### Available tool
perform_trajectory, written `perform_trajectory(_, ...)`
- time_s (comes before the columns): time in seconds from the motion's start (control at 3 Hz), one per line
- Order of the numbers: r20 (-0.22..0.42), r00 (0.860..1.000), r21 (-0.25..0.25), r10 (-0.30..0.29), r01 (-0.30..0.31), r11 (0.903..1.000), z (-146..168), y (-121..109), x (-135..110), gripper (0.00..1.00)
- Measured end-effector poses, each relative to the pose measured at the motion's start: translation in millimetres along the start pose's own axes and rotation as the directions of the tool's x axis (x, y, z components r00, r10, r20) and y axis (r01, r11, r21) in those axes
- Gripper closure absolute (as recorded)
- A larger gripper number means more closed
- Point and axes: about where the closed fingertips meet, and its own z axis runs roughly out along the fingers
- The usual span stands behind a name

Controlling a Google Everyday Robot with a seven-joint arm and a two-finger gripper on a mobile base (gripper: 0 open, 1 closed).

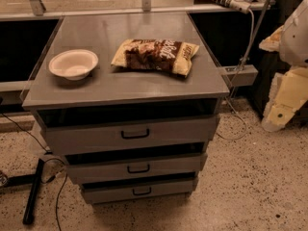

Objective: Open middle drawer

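A grey metal cabinet with three stacked drawers stands in the middle of the camera view. The middle drawer [166, 165] is the second front down, with a small black bar handle [138, 169] at its centre. A dark gap shows above its front. The taller top drawer [86, 138] is above it and the narrowest bottom drawer [108, 194] is below it. My gripper [276, 114] hangs at the far right on the pale arm [294, 32]. It is above the floor, well right of the cabinet and touching nothing.
On the cabinet top [120, 88] sit a white bowl [73, 64] at the left and a chip bag [154, 56] at the centre. Black cables [33, 191] lie on the speckled floor at the left. A white cable [248, 42] hangs at the back right.
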Motion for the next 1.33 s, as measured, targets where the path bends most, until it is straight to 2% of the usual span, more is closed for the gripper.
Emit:
perform_trajectory(0.67,0.016,1.0,-0.011,-0.016,0.016,0.9998,11.0,4.5,0.3,0.0)
perform_trajectory(1.0,0.061,0.995,-0.022,-0.076,0.077,0.9968,41.4,14.2,1.4,0.0)
perform_trajectory(1.33,0.145,0.979,0.002,-0.145,0.147,0.9892,83.3,24.5,6.7,0.0)
